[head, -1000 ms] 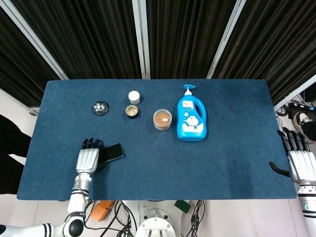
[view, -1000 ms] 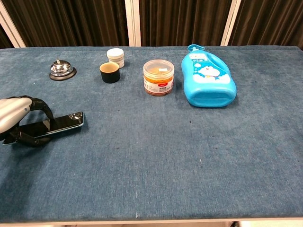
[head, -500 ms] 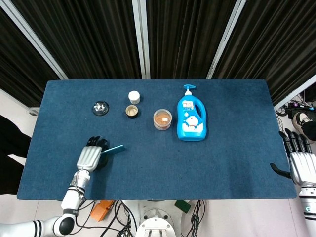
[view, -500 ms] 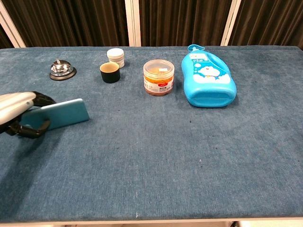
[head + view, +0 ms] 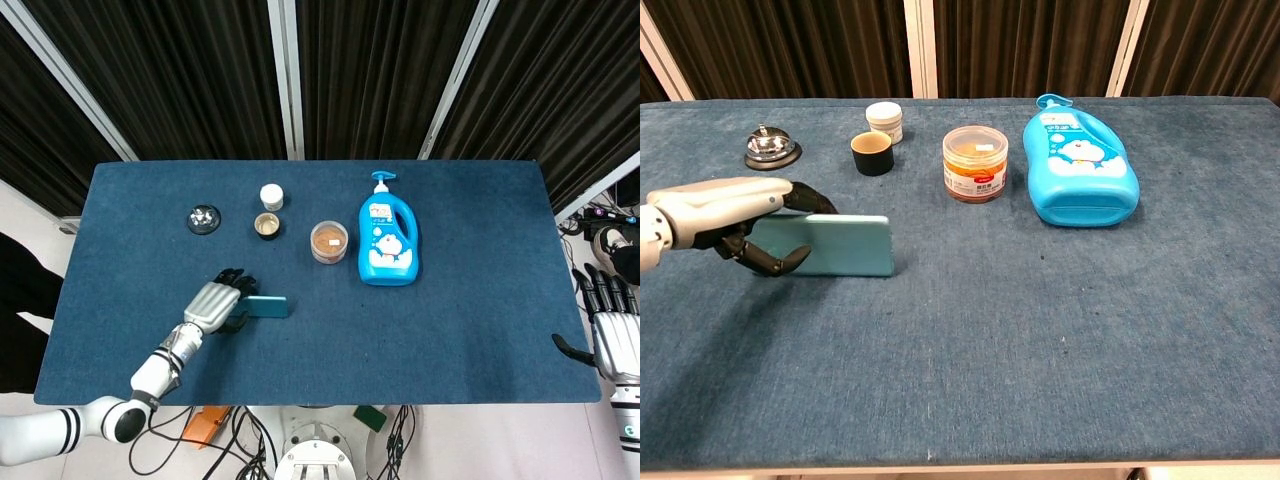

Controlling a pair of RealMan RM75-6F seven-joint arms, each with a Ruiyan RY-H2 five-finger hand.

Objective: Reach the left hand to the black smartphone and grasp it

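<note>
My left hand [image 5: 216,304] [image 5: 748,226] grips the smartphone [image 5: 267,306] [image 5: 835,246] and holds it above the blue table. The phone is turned so its teal back faces the chest camera, and its black screen is hidden. It stands on its long edge and sticks out to the right of the fingers [image 5: 775,262]. My right hand [image 5: 612,328] hangs beyond the table's right edge with its fingers spread, holding nothing; the chest view does not show it.
At the back stand a silver call bell [image 5: 203,218] [image 5: 771,148], a white jar [image 5: 271,195], a small black cup [image 5: 266,225] [image 5: 872,154], an orange-filled clear tub [image 5: 329,241] [image 5: 975,162] and a blue pump bottle [image 5: 387,241] [image 5: 1078,166] lying flat.
My left hand has lifted the phone off the table, turned it from screen-up to back-out, and carried it right towards the table's middle. The right hand stayed put.
</note>
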